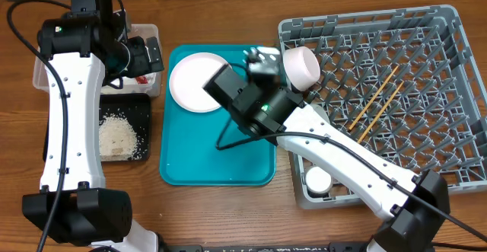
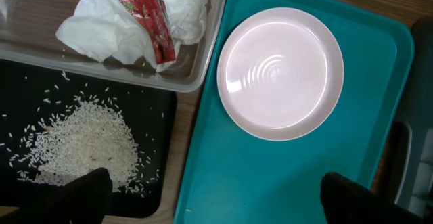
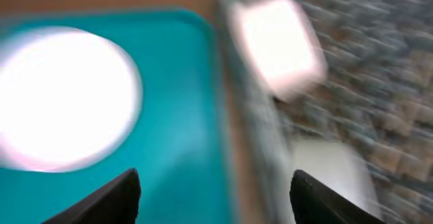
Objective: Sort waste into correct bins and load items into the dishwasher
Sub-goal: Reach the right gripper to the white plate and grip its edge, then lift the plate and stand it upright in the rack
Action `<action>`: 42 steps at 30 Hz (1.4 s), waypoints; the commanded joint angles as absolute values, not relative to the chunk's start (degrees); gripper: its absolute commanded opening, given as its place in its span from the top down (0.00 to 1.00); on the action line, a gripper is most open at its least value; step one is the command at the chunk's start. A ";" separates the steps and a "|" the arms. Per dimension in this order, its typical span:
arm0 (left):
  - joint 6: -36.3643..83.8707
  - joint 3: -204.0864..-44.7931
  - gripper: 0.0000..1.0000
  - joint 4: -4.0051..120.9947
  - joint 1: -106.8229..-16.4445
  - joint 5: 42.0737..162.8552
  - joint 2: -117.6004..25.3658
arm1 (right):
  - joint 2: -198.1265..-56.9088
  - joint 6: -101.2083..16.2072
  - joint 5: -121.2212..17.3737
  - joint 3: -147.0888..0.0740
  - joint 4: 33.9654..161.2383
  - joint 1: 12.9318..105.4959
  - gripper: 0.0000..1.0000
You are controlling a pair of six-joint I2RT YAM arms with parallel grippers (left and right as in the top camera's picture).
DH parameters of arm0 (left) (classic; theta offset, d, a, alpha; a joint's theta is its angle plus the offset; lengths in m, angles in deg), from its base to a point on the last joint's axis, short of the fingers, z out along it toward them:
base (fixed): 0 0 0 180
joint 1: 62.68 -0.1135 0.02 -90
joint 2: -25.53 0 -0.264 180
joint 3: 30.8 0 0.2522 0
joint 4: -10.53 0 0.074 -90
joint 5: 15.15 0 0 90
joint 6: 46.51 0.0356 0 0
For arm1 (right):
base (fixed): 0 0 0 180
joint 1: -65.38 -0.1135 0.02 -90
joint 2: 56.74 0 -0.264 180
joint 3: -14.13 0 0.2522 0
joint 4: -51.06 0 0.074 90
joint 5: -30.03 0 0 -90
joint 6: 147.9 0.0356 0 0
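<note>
From overhead: finds the left gripper (image 1: 143, 54) spread and empty over the clear bin (image 1: 42, 75) at the far-left corner, and the right gripper (image 1: 262, 60) by the rack (image 1: 456, 92) wall, mid-table. Places the plate (image 1: 196, 83) on the teal tray (image 1: 217, 164), unloaded, and the cup (image 1: 302, 67) in the rack.

From the left wrist: confirms fingers (image 2: 88, 193) wide apart. Could scatter the loose rice (image 2: 81, 143) with a low sweep.

From the right wrist: blurs heavily, yet shows parted fingers holding nothing. May clip the rack wall or topple the cup.
</note>
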State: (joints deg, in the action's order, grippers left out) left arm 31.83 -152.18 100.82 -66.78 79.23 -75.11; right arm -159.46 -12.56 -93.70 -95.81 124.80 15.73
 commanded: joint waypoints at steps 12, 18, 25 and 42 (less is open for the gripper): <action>31.68 -153.05 0.00 100.78 -66.41 78.88 -74.98 | -178.65 -14.28 -64.24 -93.60 97.72 27.20 0.58; 31.68 -153.05 0.00 100.78 -66.41 78.88 -74.98 | -183.74 -12.95 -61.05 -93.60 95.69 27.16 0.60; 31.68 -153.05 0.00 100.78 -66.41 78.88 -74.98 | -185.36 -10.70 -58.10 -93.60 97.59 27.14 0.80; 31.68 -153.05 0.00 100.78 -66.41 78.88 -74.98 | -170.41 -33.01 -77.27 -108.01 114.84 31.53 0.96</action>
